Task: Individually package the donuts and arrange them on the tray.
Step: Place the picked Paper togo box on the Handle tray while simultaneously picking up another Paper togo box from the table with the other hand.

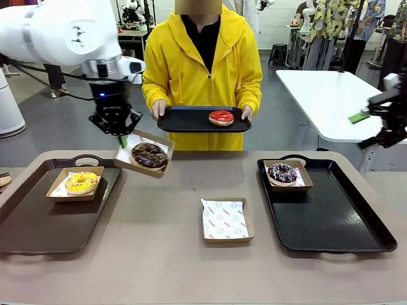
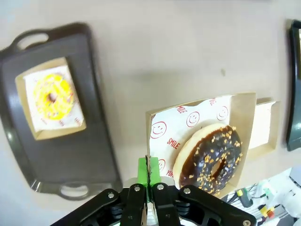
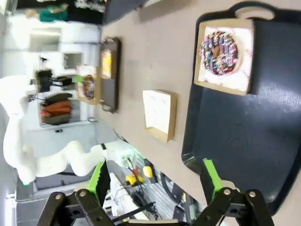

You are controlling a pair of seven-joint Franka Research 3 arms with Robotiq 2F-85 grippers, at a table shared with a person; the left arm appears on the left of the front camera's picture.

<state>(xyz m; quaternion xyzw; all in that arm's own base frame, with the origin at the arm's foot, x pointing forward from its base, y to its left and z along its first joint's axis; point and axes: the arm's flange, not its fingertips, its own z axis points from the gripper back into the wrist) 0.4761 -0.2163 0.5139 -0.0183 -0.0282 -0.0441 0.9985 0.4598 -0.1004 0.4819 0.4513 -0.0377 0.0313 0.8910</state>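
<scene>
Recorded the left gripper (image 1: 121, 136) closed, its green pads (image 2: 142, 172) pinched together on the rim of a lifted box (image 1: 166, 143). Found the chocolate donut (image 1: 149, 155) lying on printed paper inside that box, which hangs tilted and clear of the table (image 1: 159, 254), just beside the far right corner of the left tray (image 1: 32, 229). Noted the yellow donut (image 1: 81, 182) sitting in a second box (image 1: 62, 193), set flat on the left tray toward its far end. Noted the purple donut (image 1: 282, 172) in a third box (image 1: 305, 184), placed at the far left corner of the right tray (image 1: 337, 216). Logged an empty box (image 1: 226, 220) lined with printed paper, resting on the table between the two trays and touching neither. Saw the red donut (image 1: 221, 117) unboxed on a black serving tray (image 1: 184, 119), held level in both hands by a person (image 1: 203, 57) in a yellow hooded top at the far side of the table. Found the right gripper (image 3: 154, 181) spread wide with nothing between its fingers, raised off to the right of the table and looking down on the right tray from the wrist view.
</scene>
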